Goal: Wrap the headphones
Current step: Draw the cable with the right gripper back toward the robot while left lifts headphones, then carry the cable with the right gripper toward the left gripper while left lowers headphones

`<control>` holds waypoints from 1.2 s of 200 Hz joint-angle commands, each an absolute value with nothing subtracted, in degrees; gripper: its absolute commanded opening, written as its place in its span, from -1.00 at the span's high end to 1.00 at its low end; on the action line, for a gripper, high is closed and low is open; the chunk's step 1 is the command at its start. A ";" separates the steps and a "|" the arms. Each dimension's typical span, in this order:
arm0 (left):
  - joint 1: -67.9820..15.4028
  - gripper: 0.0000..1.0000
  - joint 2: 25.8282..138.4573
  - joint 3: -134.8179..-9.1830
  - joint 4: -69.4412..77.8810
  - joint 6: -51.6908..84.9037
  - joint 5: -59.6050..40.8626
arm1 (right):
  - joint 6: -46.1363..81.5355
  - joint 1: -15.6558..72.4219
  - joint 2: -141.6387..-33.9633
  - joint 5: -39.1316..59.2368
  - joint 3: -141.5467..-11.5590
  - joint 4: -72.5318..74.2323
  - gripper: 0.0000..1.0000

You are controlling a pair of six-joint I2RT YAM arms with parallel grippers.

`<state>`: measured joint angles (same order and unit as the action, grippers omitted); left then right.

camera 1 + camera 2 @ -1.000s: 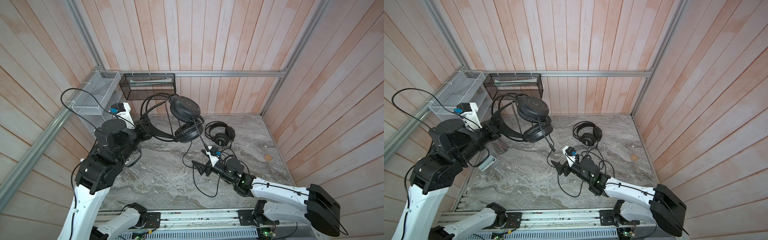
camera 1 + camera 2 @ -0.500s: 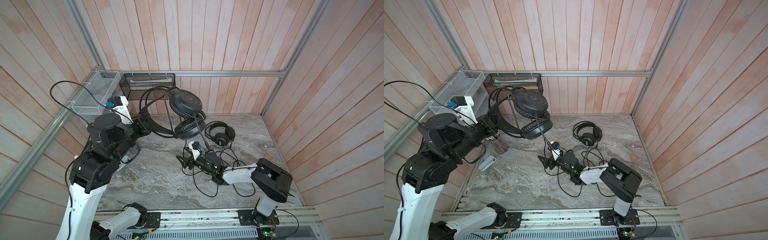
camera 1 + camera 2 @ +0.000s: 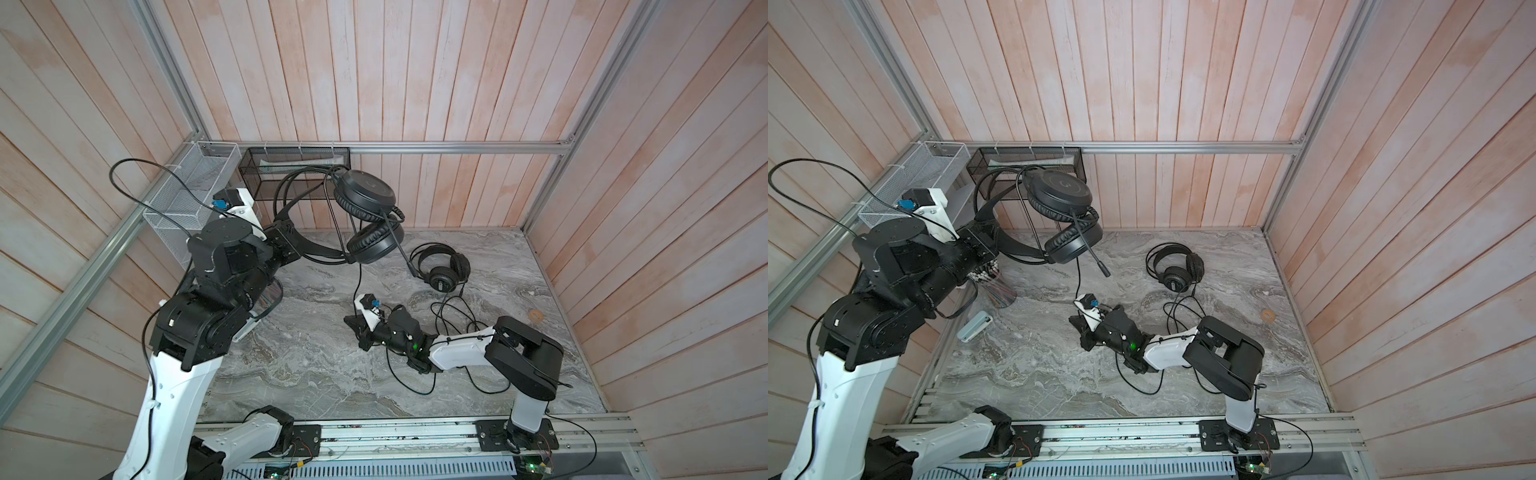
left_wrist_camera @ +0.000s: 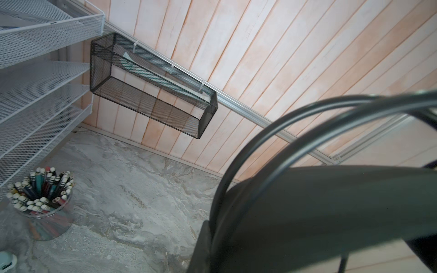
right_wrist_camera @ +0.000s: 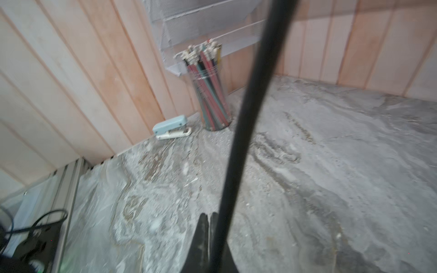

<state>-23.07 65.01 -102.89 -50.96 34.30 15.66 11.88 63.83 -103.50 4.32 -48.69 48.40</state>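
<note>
One boom-mic headset (image 3: 365, 195) aloft; one grille-backed headset (image 3: 442, 279) on table (image 3: 311, 365).

White arm links (image 3: 170, 399), black joint housings (image 3: 195, 328), black fingers (image 5: 203, 236), looping black cables (image 3: 143, 162) (green light (image 3: 414, 345) on one wrist).

Almost no words or numbers could be read. The big black headset with smooth round ear cups (image 3: 1059, 195) had a faint pale mark in the middle of its upper cup in a top view. The mark looked a bit like a letter G, but it was too dim to be sure. A pale flat thing (image 4: 128, 62) lay in the black wire mesh basket (image 4: 146, 104) on the wall. Any print on it was too small to read.
</note>
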 commanded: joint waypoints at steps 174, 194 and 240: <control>-24.60 1.00 67.50 -62.42 -34.19 25.81 32.88 | -26.05 80.18 -81.92 -16.52 -89.23 -35.58 1.00; -27.37 1.00 66.74 -58.42 -34.16 23.19 36.13 | -27.27 78.98 -80.82 -18.79 -92.29 -38.32 1.00; -33.98 1.00 62.47 -53.15 -33.95 18.35 43.82 | -27.00 78.10 -77.96 -23.78 -93.40 -41.24 1.00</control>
